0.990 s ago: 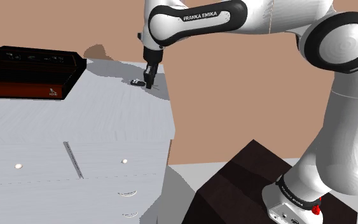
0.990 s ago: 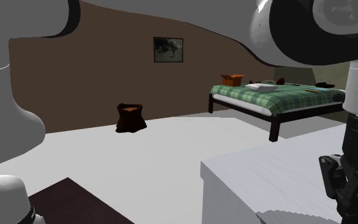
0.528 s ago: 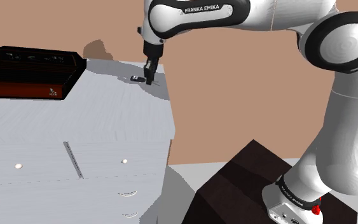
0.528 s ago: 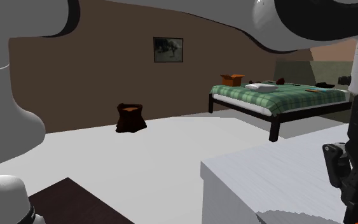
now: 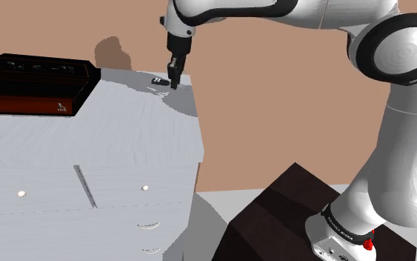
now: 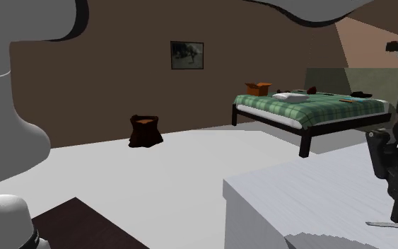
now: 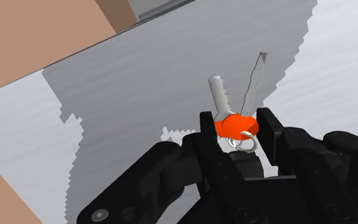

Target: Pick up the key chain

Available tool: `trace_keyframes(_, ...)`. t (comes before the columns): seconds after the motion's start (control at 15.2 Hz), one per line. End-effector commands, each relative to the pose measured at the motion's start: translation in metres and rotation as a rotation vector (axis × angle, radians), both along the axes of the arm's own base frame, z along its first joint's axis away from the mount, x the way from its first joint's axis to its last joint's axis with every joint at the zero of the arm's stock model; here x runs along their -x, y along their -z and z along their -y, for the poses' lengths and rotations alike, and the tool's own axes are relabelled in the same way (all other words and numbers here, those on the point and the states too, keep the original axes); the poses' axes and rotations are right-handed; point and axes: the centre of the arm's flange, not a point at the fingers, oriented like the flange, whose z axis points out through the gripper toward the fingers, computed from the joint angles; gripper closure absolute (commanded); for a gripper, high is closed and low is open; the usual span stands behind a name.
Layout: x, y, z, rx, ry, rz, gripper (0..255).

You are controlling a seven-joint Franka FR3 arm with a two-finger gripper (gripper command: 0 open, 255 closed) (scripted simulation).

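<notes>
key chain (image 7: pixel 234 125) in end effector (image 7: pixel 234 116), near dresser (image 5: pixel 110 141) edge

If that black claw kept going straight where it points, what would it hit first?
The grey dresser top, most likely. The gripper points down at it, and the keys of the key chain it clasps stick out sideways.

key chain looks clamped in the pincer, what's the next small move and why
Probably a short straight lift. The pincer is shut on the key chain at its orange fob, and both keys stick out sideways from its tips over the grey top, so raising should clear them without dragging.
</notes>
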Motion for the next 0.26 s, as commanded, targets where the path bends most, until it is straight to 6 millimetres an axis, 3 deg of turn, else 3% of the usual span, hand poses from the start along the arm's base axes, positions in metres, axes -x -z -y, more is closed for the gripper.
trace_keyframes(0.0,0.0000,-0.0117,0.0004,0.000,0.000,0.000,255)
trace_keyframes(0.2,0.0000,-0.0178,0.0004,0.000,0.000,0.000,255)
